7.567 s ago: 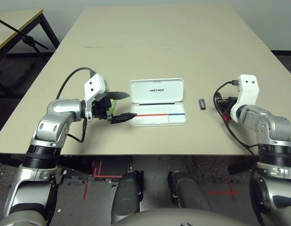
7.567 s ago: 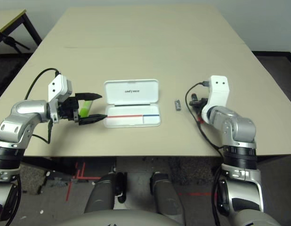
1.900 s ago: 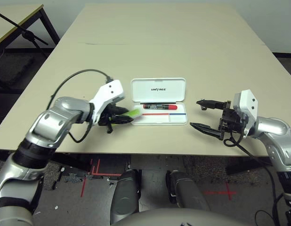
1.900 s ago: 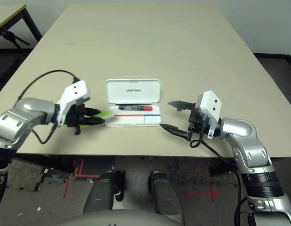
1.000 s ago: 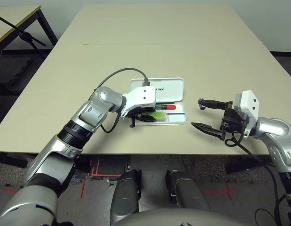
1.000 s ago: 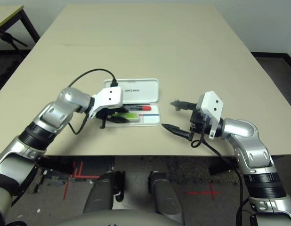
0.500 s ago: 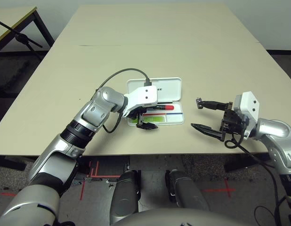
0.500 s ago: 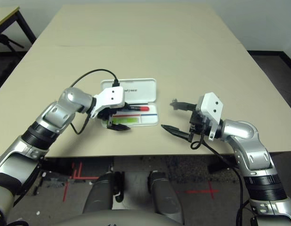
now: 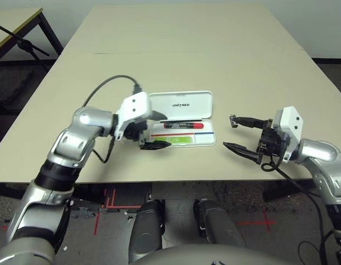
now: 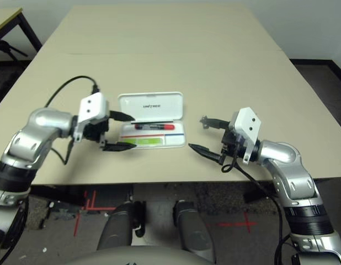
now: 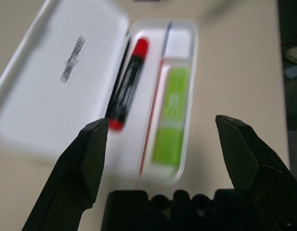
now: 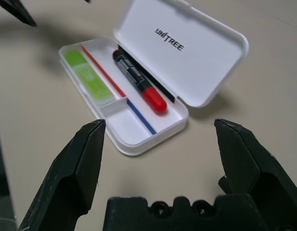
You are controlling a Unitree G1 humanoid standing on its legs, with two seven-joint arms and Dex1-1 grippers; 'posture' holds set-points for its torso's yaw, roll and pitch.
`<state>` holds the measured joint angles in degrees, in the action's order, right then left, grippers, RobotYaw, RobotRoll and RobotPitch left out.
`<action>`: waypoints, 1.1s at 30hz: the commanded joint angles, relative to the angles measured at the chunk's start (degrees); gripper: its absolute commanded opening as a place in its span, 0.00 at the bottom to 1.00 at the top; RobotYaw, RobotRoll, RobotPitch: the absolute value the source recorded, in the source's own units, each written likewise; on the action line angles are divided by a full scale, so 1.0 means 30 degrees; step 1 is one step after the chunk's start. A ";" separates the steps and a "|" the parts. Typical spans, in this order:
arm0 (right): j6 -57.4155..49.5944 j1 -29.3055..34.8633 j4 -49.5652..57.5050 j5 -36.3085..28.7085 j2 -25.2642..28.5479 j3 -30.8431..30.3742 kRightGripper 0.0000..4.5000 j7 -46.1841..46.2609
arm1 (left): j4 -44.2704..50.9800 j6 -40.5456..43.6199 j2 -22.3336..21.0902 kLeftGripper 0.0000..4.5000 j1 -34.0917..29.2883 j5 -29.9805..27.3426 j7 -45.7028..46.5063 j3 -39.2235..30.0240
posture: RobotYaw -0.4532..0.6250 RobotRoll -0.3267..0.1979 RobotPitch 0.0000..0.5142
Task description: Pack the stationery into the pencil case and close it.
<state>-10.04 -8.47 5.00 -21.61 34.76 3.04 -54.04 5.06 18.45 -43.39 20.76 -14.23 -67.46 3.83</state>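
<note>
Both grippers, left (image 9: 155,131) and right (image 9: 235,134), gape wide, holding nothing.
Green highlighter (image 9: 180,139) and red marker (image 9: 184,125) lie inside the open pencil case (image 9: 181,105).

White hinged pencil case (image 9: 181,105) lying open on the counter (image 9: 181,49), lime-green highlighter (image 9: 184,140) flat in its front compartment, red marker (image 9: 184,126) behind the stripe beside the lid

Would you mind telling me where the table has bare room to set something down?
The far half of the table beyond the pencil case is bare. So is the strip between the case and the right gripper. It is crowded where the left gripper flanks the case's end.
</note>
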 commanded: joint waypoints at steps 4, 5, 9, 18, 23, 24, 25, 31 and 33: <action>-0.2610 -0.0996 0.0331 -0.0359 -0.1005 0.1145 1.00 0.3639 | -0.0621 -0.1794 -0.0095 0.99 -0.1568 0.0077 0.0981 -0.1085 | 0.35 0.62 0.28; -0.3306 -0.1168 0.0576 -0.0435 -0.1229 0.1345 1.00 0.4443 | -0.0595 -0.1862 -0.0023 0.99 -0.1652 0.0049 0.1114 -0.1103 | 0.35 0.62 0.28; -0.5767 -0.1393 0.2024 0.0175 -0.2149 0.1869 1.00 0.7999 | -0.0488 -0.2045 0.0222 0.99 -0.1776 -0.0026 0.1502 -0.1016 | 0.36 0.62 0.28; -1.1434 -0.1803 0.3979 0.0988 -0.5899 0.1578 1.00 1.4854 | -0.0861 -0.2582 0.0403 0.99 -0.1736 0.0183 0.1685 -0.0594 | 0.36 0.62 0.27; -1.2916 -0.2289 0.3769 0.1561 -0.7430 0.1148 1.00 1.6646 | -0.0885 -0.2641 0.0468 0.99 -0.1582 0.0226 0.1569 -0.0445 | 0.36 0.62 0.27; -1.3026 -0.2340 0.3612 0.1709 -0.7578 0.1068 1.00 1.6850 | -0.0843 -0.2616 0.0468 0.99 -0.1573 0.0230 0.1558 -0.0426 | 0.36 0.62 0.27; -1.3047 -0.2378 0.3469 0.1845 -0.7682 0.1019 1.00 1.6997 | -0.0793 -0.2579 0.0465 0.99 -0.1563 0.0232 0.1555 -0.0408 | 0.36 0.62 0.27; -1.3607 -0.2819 0.2312 0.2493 -0.7716 0.0973 1.00 1.7410 | -0.0572 -0.2411 0.0384 0.99 -0.1551 0.0197 0.1566 -0.0383 | 0.37 0.62 0.27; -1.3719 -0.2935 0.2049 0.2614 -0.7748 0.0925 1.00 1.7386 | -0.0510 -0.2385 0.0383 0.99 -0.1568 0.0199 0.1582 -0.0375 | 0.37 0.62 0.27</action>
<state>-50.26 -17.05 12.41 -14.26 11.62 6.17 -1.94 3.41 10.92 -41.83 16.02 -14.05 -62.59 1.69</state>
